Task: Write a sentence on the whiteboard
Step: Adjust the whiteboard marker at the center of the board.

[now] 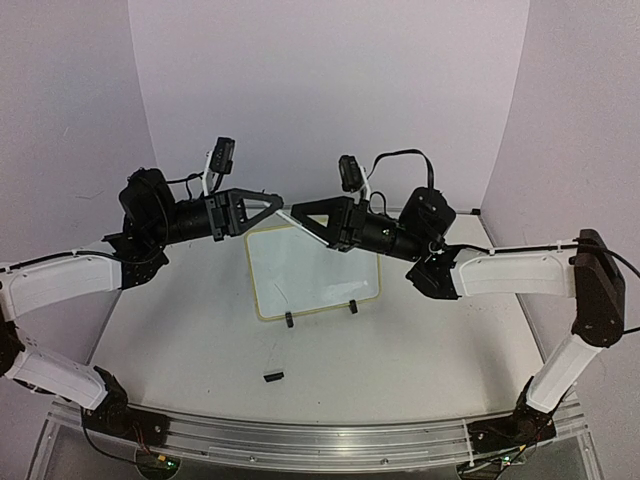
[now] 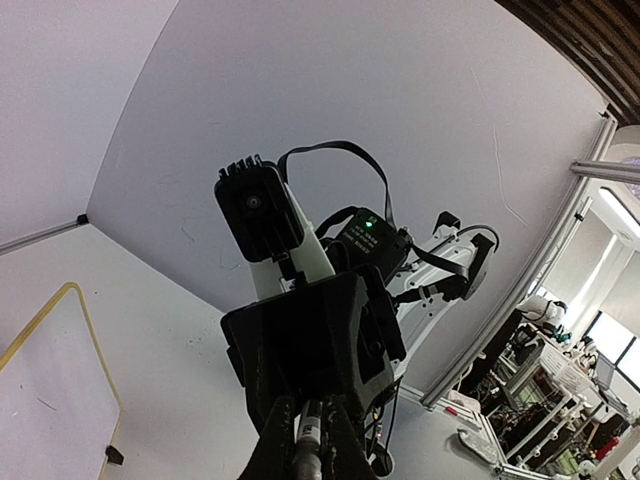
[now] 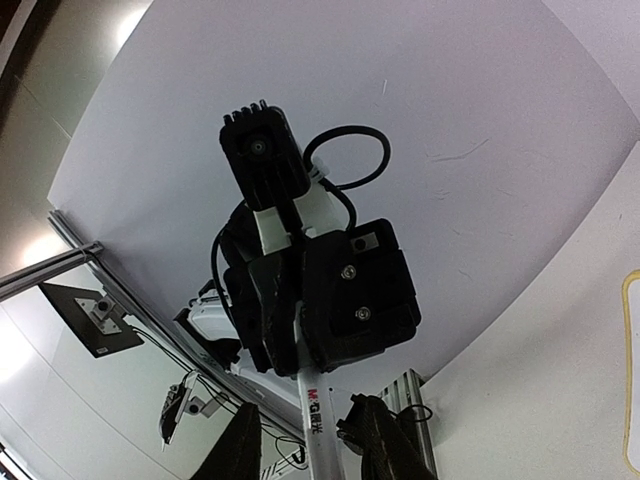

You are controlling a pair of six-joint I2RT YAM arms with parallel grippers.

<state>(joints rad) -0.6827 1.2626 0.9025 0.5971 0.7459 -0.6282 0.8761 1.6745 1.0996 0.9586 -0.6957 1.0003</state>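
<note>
The whiteboard (image 1: 313, 275), yellow-rimmed on two black clip feet, lies mid-table; its corner shows in the left wrist view (image 2: 40, 400). The sentence is out of view; the board's face shows only faint marks. Above the board's far edge both grippers meet tip to tip around a white marker (image 1: 288, 213). My left gripper (image 1: 272, 203) is shut on the marker (image 2: 307, 440), its fingers pressed against the barrel. My right gripper (image 3: 312, 445) stands open, a gap on each side of the marker (image 3: 320, 420) running between its fingers.
A small black cap (image 1: 272, 376) lies on the table in front of the whiteboard. White walls enclose the back and both sides. An aluminium rail (image 1: 300, 435) runs along the near edge between the arm bases.
</note>
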